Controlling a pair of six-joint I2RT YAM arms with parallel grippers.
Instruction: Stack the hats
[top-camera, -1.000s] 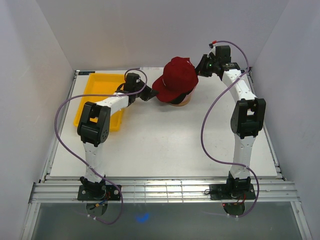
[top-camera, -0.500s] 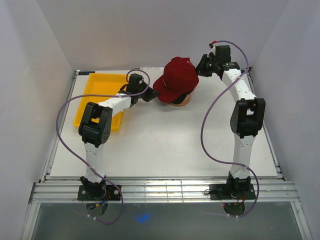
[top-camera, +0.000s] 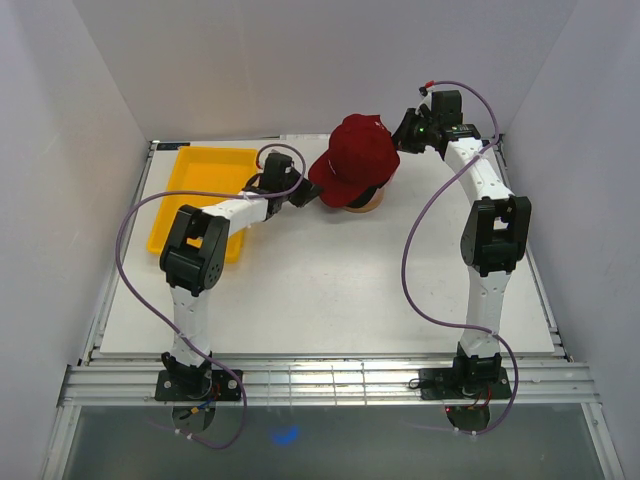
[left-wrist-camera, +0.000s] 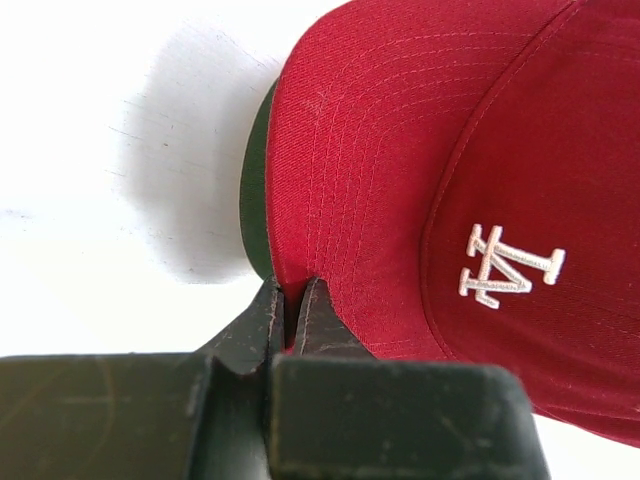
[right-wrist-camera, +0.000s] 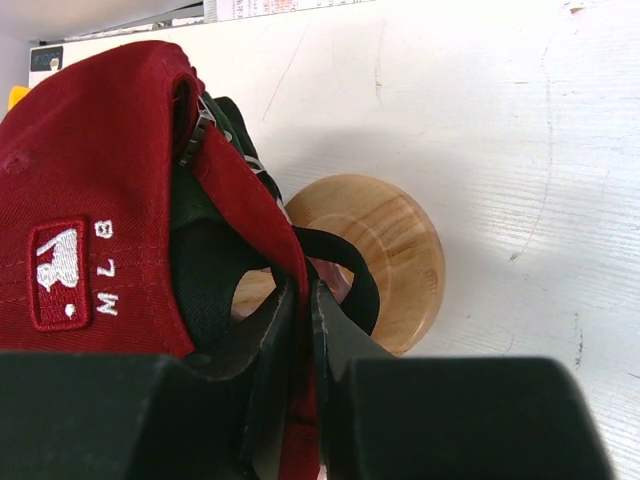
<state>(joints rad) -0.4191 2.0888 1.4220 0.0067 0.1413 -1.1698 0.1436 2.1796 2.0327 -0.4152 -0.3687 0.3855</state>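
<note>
A red cap (top-camera: 354, 160) with a white logo sits on top of the stack on the wooden stand (top-camera: 362, 202) at the back middle. A dark green cap's brim (left-wrist-camera: 256, 190) shows under it, and black cap fabric (right-wrist-camera: 210, 275) shows inside in the right wrist view. My left gripper (top-camera: 303, 194) is shut on the red brim's edge (left-wrist-camera: 292, 285). My right gripper (top-camera: 403, 133) is shut on the red cap's rear band (right-wrist-camera: 300, 290), above the stand's base (right-wrist-camera: 385, 250).
A yellow tray (top-camera: 203, 195) lies at the back left, under my left arm. White walls close in the table on three sides. The table's front edge has metal rails (top-camera: 330, 380).
My left gripper has moved a little right and nearer with the red brim. The red cap has shifted slightly. My right gripper has hardly moved.
</note>
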